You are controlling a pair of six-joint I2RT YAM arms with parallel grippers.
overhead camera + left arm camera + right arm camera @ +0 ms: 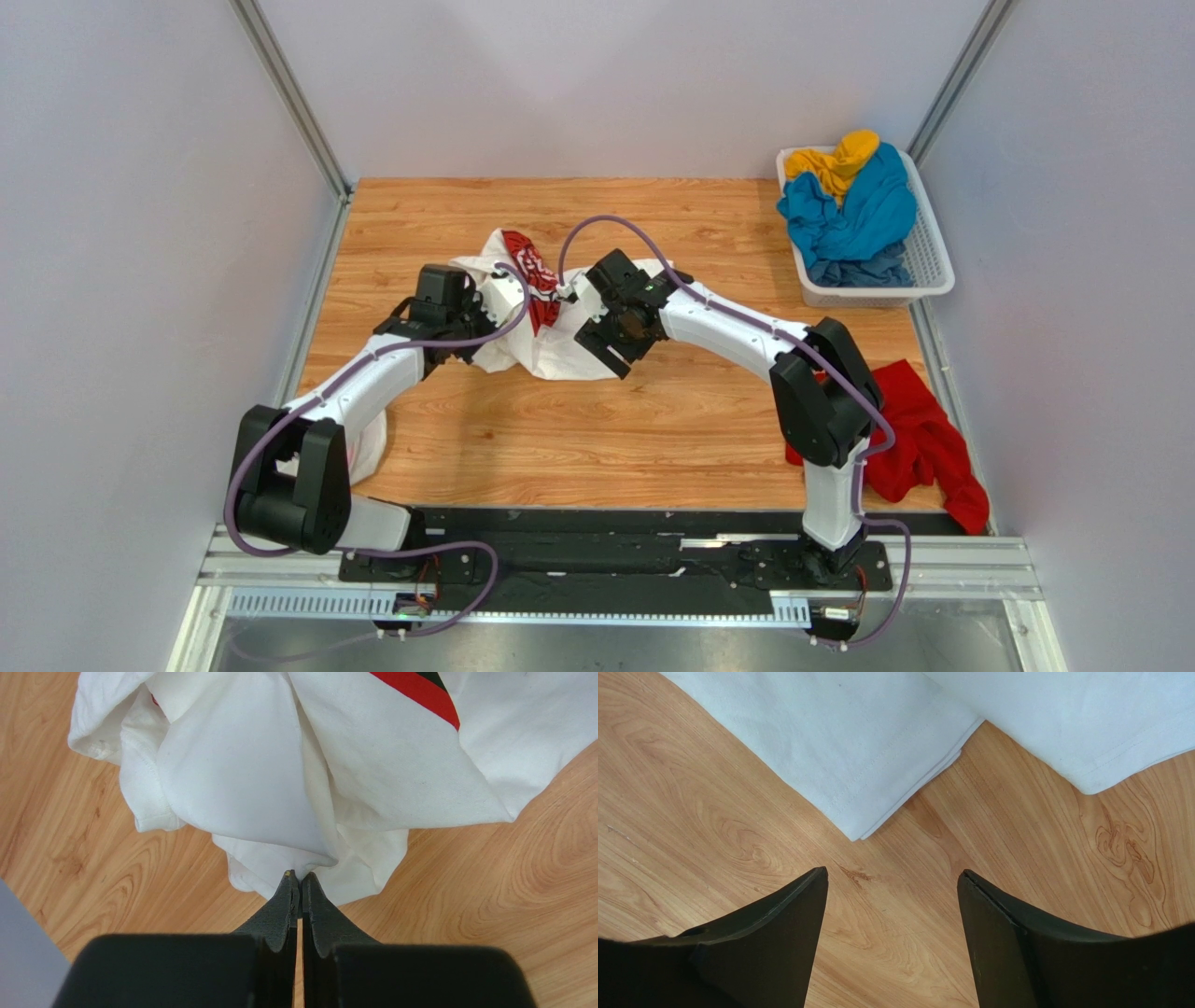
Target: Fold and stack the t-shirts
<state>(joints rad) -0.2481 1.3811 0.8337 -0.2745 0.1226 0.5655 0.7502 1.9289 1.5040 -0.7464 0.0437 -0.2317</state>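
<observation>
A large white t-shirt (550, 340) with a red print (533, 266) lies crumpled mid-table. My left gripper (474, 304) is at its left side; in the left wrist view the jaws (300, 876) are shut, pinching a gathered fold of the white t-shirt (295, 777). My right gripper (619, 333) hovers at the shirt's right side, open over bare wood. In the right wrist view the gripper (892, 872) has nothing between its fingers, and a hemmed corner of the white t-shirt (864, 770) lies just ahead of them. A red t-shirt (919, 434) lies at the table's right edge.
A white lattice basket (932, 259) at the back right holds a blue t-shirt (856, 217) and a yellow one (838, 158). Grey walls and metal posts close in the table on three sides. Bare wood (589, 434) spreads in front of the white shirt.
</observation>
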